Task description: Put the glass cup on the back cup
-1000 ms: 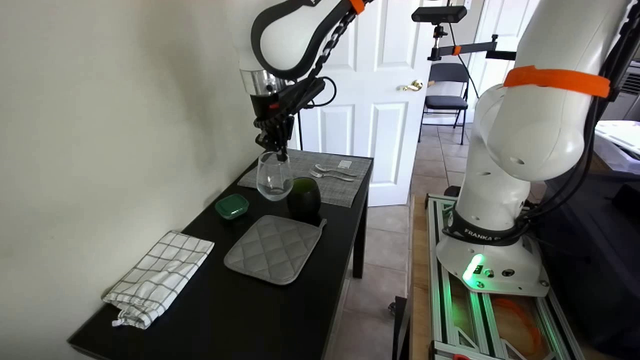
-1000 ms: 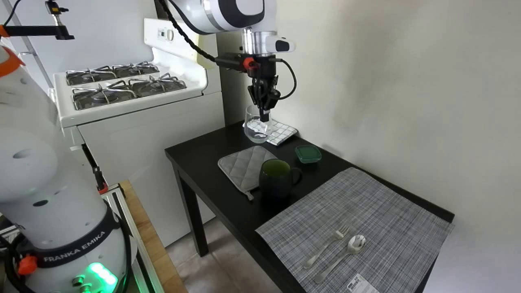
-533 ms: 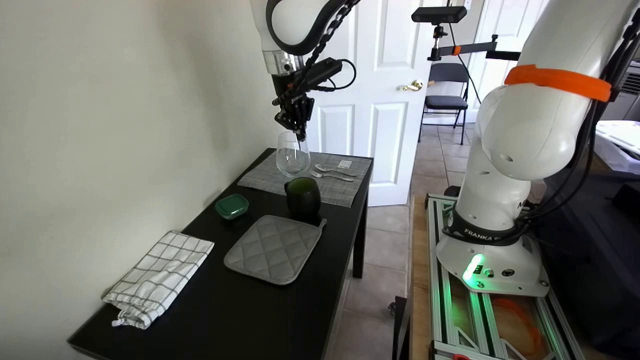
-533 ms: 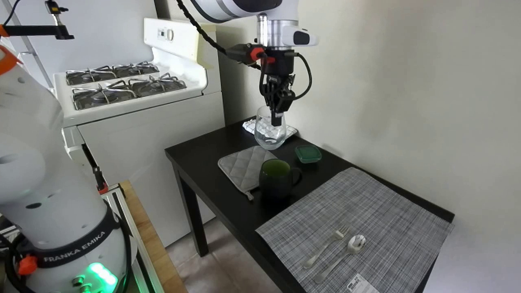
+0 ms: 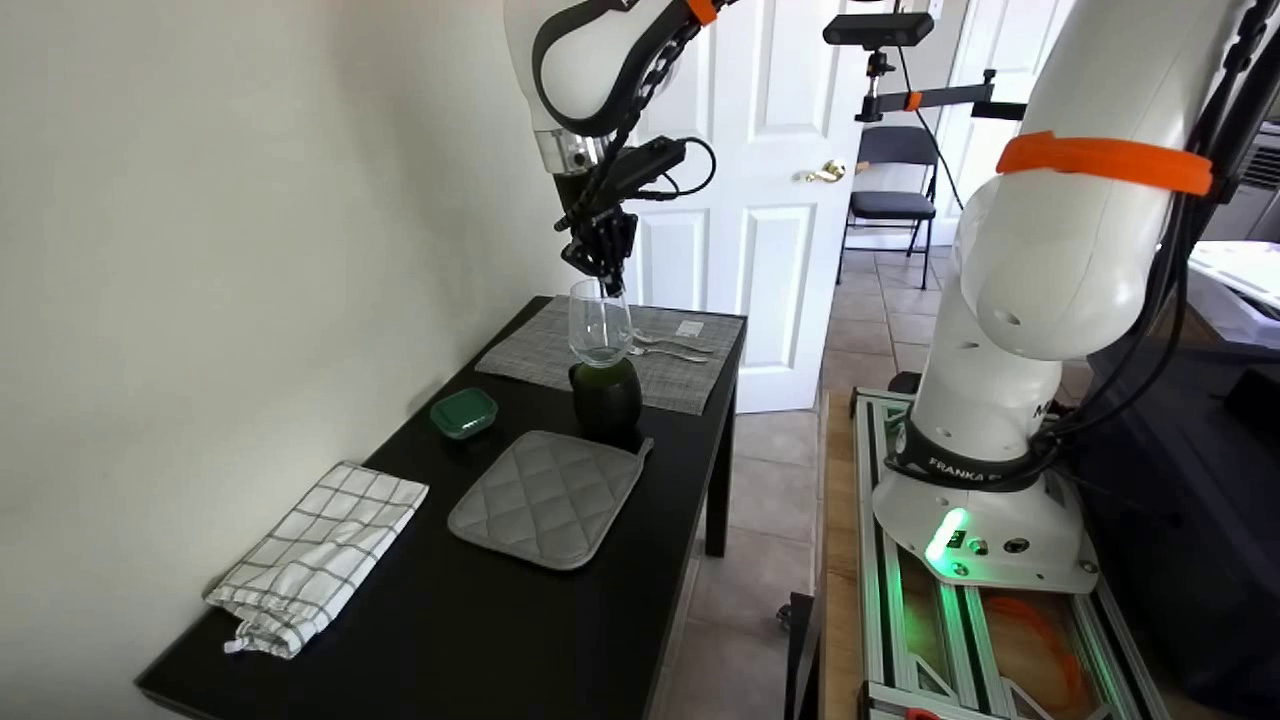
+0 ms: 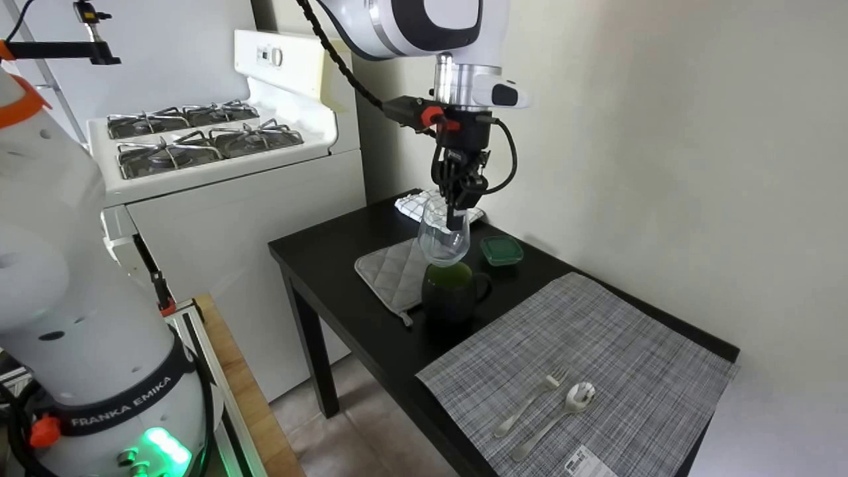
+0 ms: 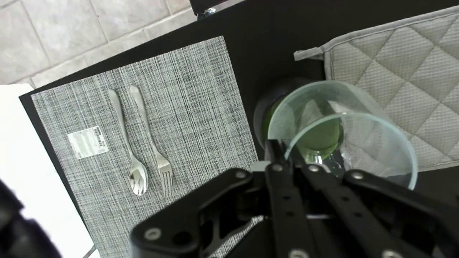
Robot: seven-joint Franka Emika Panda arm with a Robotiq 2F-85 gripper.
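The glass cup (image 5: 600,325) is a clear tumbler held upright or nearly so, by its rim wall, in my gripper (image 5: 612,288). In an exterior view the gripper (image 6: 456,218) is shut on that wall, with the glass cup (image 6: 442,240) hanging below. The back cup (image 6: 448,297), a dark mug with a green inside, stands on the table under the glass. In both exterior views the glass's base overlaps the mug's mouth; I cannot tell whether they touch. In the wrist view the glass cup (image 7: 405,150) partly covers the back cup (image 7: 262,107), and the gripper (image 7: 283,150) pinches its rim.
A grey quilted pot holder (image 6: 391,271) lies beside the mug. A green lidded dish (image 6: 501,250) stands near the wall. A woven placemat (image 6: 596,331) bears a fork (image 6: 530,401) and a spoon (image 6: 553,424). A checked towel (image 5: 320,555) lies along the wall.
The gripper has carried the glass cup across the table until it appears over the dark mug, and has come down in the last half second. The mug and other table items have not moved.
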